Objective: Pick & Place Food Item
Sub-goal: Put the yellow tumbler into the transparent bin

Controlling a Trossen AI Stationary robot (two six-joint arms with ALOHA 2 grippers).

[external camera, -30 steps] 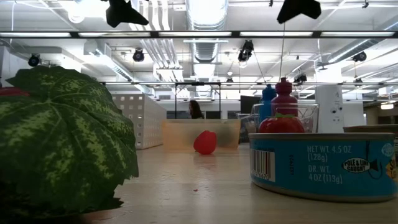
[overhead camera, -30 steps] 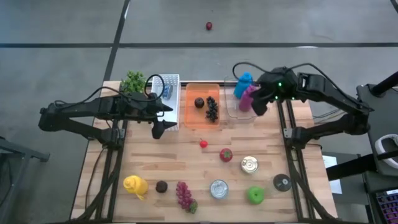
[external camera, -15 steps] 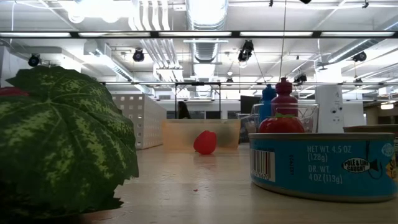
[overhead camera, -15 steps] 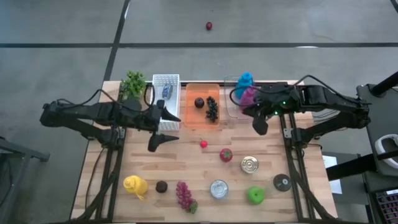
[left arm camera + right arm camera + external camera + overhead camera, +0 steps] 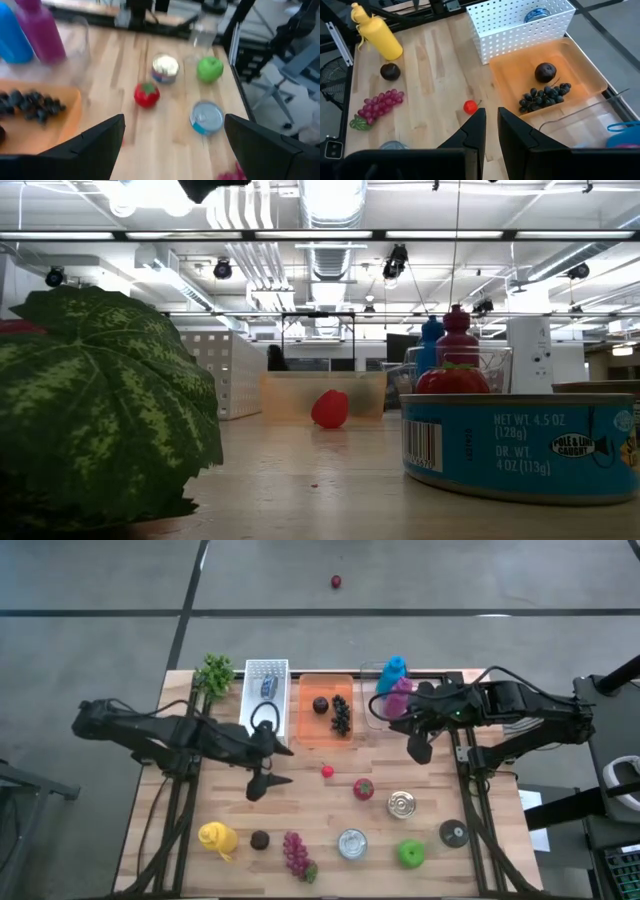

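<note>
Bare wood between open, empty left hand [image 5: 262, 783] and nearly shut, empty right hand [image 5: 416, 749], cherry [image 5: 327, 771] midway.

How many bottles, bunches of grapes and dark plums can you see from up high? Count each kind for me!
Bottles: 3 (blue bottle, purple bottle, yellow bottle)
Grape bunches: 2 (dark grapes in the orange tray, red grapes on the table)
Dark plums: 2 (tray plum, table plum)
Total: 7
</note>
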